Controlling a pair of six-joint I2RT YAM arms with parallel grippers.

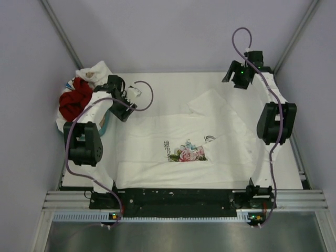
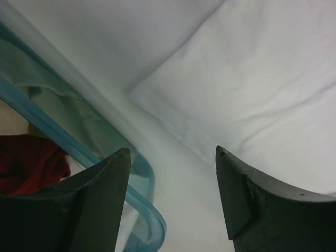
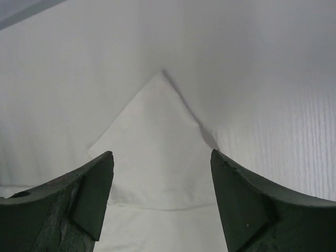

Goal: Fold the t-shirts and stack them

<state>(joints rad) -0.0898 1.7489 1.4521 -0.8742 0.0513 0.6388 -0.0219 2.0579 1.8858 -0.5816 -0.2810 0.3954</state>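
A white t-shirt (image 1: 157, 136) with a pink-green floral print (image 1: 186, 153) lies spread flat on the table. My left gripper (image 1: 126, 105) is open and empty above the shirt's far left corner (image 2: 252, 89), next to the tray rim; in its wrist view the gripper (image 2: 173, 178) shows its jaws wide apart. My right gripper (image 1: 236, 77) is open and empty at the far right. In its wrist view the gripper (image 3: 161, 178) hovers over a pointed sleeve corner (image 3: 152, 131). A pile of deep red shirts (image 1: 73, 100) and white shirts (image 1: 97, 71) sits at the far left.
A teal-rimmed tray (image 2: 79, 152) holds the shirt pile at the left table edge; red cloth (image 2: 26, 163) shows behind its rim. Grey walls enclose the table on three sides. The arm bases stand on a black rail (image 1: 178, 195) at the near edge.
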